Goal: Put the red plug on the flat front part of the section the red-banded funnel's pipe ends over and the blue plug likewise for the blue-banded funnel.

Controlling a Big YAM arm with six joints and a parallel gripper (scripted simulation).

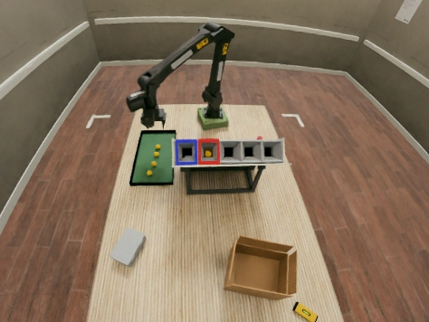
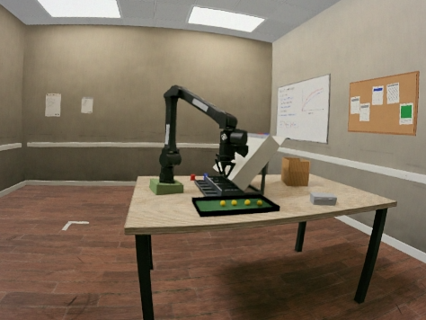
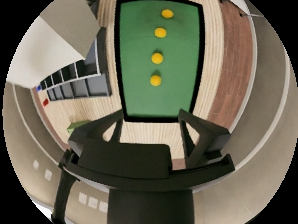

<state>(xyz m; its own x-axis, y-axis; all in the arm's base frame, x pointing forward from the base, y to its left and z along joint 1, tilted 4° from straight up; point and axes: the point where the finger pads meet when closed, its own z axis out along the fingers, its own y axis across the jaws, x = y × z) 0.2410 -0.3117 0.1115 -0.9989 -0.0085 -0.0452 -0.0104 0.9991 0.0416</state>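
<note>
My gripper (image 1: 154,123) (image 2: 223,171) (image 3: 151,112) is open and empty. It hangs above the far end of the green marble tray (image 1: 165,168) (image 2: 207,206) (image 3: 133,43). Several yellow marbles (image 1: 154,163) (image 2: 234,202) (image 3: 157,58) lie in a row in the tray. The funnel row stands right of the tray, with a blue-banded funnel (image 1: 177,152) and beside it a red-banded funnel (image 1: 209,141) that holds one yellow marble (image 1: 207,154). A slanted white cover (image 2: 256,159) hides the pipes. The dark sectioned catcher (image 2: 213,185) (image 3: 73,76) lies behind it. The red plug (image 1: 259,137) (image 2: 192,177) and the blue plug (image 2: 205,175) stand near its far end.
The arm's green base (image 1: 212,118) (image 2: 166,186) stands behind the funnel row. A cardboard box (image 1: 262,267) (image 2: 295,171), a grey block (image 1: 128,246) (image 2: 323,198) and a small yellow level (image 1: 304,312) lie at the table's other end.
</note>
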